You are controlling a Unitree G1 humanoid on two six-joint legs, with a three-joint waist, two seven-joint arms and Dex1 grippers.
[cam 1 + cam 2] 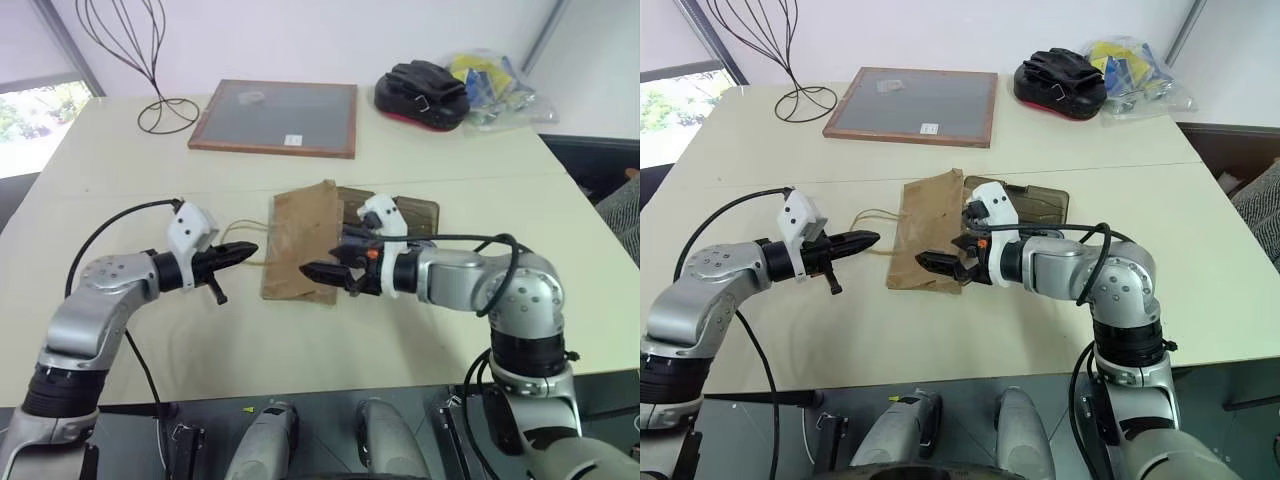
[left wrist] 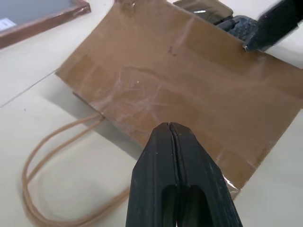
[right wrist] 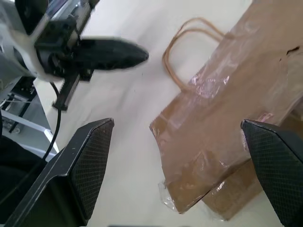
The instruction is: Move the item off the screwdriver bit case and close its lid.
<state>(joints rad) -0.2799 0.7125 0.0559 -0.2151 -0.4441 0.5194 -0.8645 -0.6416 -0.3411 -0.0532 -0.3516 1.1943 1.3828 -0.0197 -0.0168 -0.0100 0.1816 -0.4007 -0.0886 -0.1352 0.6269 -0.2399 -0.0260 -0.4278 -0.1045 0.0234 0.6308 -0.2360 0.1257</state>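
Paper bag (image 1: 300, 243) partly covers the bit case (image 1: 415, 214) at frame centre.
Right gripper (image 1: 940, 265) is spread wide above the bag's near edge, grasping nothing; left gripper (image 1: 866, 240), clenched empty, hovers by the string handles (image 1: 868, 217).

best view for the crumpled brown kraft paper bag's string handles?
Left wrist view: the looped string handles lie close and whole on the table beside the bag. Right wrist view shows one loop; the eye views show them small.

Right gripper (image 3: 177, 172): two black textured fingers (image 3: 90, 161), spread wide apart, framing the scene. Brown kraft paper bag (image 3: 227, 123): crumpled, flat on a cream tabletop (image 3: 128, 142), glossy tape patches, looped string handles (image 3: 182, 52) lying beside it. Left gripper (image 3: 135, 54): black fingertips together, pointing toward the handles, apart from them.
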